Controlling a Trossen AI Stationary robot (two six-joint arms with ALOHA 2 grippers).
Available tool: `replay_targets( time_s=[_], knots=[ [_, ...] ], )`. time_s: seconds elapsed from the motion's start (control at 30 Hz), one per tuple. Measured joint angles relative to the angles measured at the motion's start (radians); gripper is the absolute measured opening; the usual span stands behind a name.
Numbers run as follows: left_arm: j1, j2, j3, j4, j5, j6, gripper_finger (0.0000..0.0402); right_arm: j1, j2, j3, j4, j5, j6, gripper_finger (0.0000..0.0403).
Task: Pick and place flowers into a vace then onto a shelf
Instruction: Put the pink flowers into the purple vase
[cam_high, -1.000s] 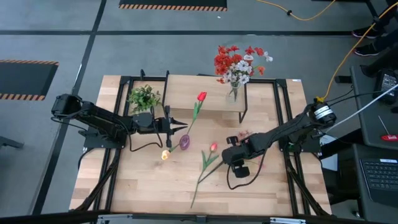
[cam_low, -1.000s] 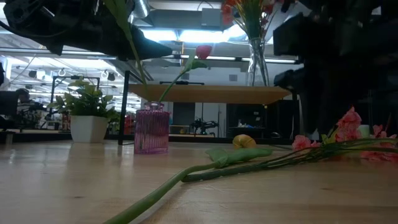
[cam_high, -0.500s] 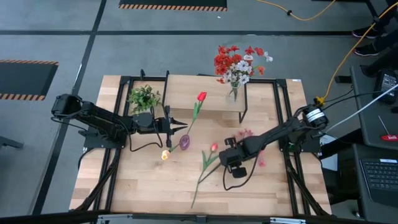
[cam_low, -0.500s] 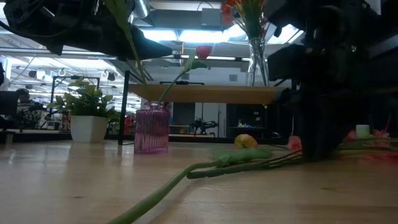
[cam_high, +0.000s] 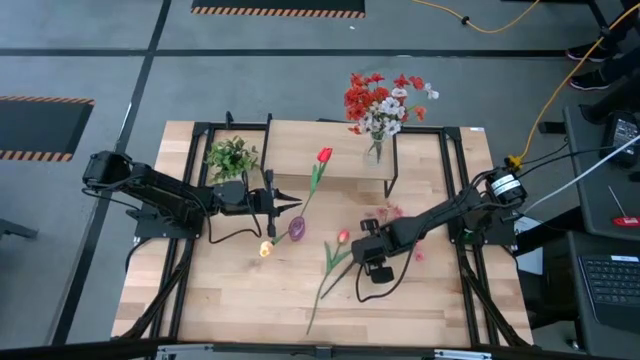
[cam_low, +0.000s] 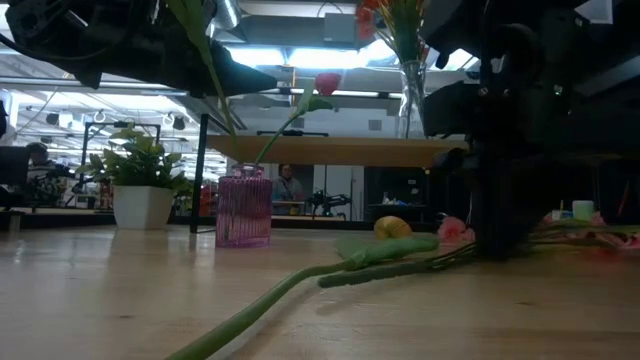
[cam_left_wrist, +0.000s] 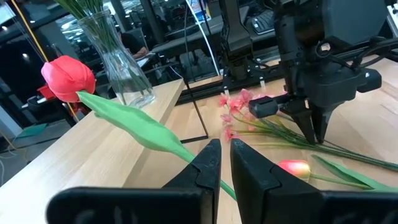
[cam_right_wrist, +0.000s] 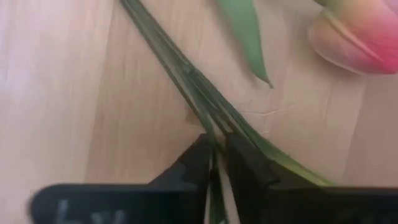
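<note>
Right wrist view: right gripper (cam_right_wrist: 216, 163) closed on thin green stems (cam_right_wrist: 180, 74) running lengthwise out beyond its jaws. Left gripper (cam_left_wrist: 225, 163) clamps the red tulip (cam_left_wrist: 68, 78) stem, bloom pointing beyond its jaws.

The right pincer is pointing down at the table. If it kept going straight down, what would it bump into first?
The right pincer would first meet the thin green stems of the pink flower spray; they already sit between its fingers. Right under them is the wooden table.
</note>
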Motion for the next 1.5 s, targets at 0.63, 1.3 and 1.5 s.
replay_targets(
  time_s=[0.63, 1.3, 1.5],
  knots=[
    [0.000, 0.000, 0.005, 0.002, -0.002, -0.025, 0.0020, 0.002, -0.193, -0.010, -0.294, 0.082, 0.079, 0.0002],
    [0.000, 0.000, 0.365, -0.651, 0.035, -0.078, 0.0002, -0.002, -0.324, 0.108, -0.358, 0.251, 0.038, 0.0001],
    [0.001, 0.000, 0.550, -0.943, 0.064, -0.078, 0.0002, -0.015, -0.316, 0.133, -0.356, 0.305, 0.022, 0.0000]
  ],
)
